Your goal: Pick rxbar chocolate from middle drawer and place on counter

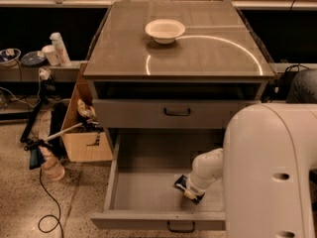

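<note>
The robot's arm filled the lower right of the view, its broad white upper link standing nearest the camera. From that link's left edge a slimmer, rounded white wrist slanted down and to the left. At its end the gripper pointed downward, low over the floor of the open middle drawer, towards its front right part.

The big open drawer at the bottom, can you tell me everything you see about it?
The middle drawer is pulled out, below a shut drawer. It looks like grey metal, with a wide flat floor, low side walls and a dark handle on its front. Near its front right lies the dark rxbar chocolate, with the gripper closed on it.
</note>
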`<state>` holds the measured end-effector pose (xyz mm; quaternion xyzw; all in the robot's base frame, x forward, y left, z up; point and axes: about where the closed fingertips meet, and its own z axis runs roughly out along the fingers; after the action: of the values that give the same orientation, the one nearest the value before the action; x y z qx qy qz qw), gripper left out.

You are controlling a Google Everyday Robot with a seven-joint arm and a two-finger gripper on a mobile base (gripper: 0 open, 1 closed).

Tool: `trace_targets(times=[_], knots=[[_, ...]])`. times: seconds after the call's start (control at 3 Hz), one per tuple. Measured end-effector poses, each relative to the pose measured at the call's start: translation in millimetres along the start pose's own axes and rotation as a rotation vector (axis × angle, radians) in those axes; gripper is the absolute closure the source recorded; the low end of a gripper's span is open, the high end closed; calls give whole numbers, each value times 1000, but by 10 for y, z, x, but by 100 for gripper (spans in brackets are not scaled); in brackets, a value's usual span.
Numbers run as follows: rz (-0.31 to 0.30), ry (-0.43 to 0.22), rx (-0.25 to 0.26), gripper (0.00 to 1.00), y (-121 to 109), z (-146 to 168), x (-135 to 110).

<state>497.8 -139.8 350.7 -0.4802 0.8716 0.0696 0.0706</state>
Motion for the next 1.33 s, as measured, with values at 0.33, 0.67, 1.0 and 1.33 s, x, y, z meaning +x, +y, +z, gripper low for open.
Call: trace_targets(times=[0.33, 0.67, 1.0, 1.33], knots=[[-18, -61, -39, 100, -41, -87, -30], [-47, -147, -94, 100, -99, -220, -80], [-55, -271, -173, 100, -184, -444, -164], [-121, -374, -234, 100, -253, -674, -226]])
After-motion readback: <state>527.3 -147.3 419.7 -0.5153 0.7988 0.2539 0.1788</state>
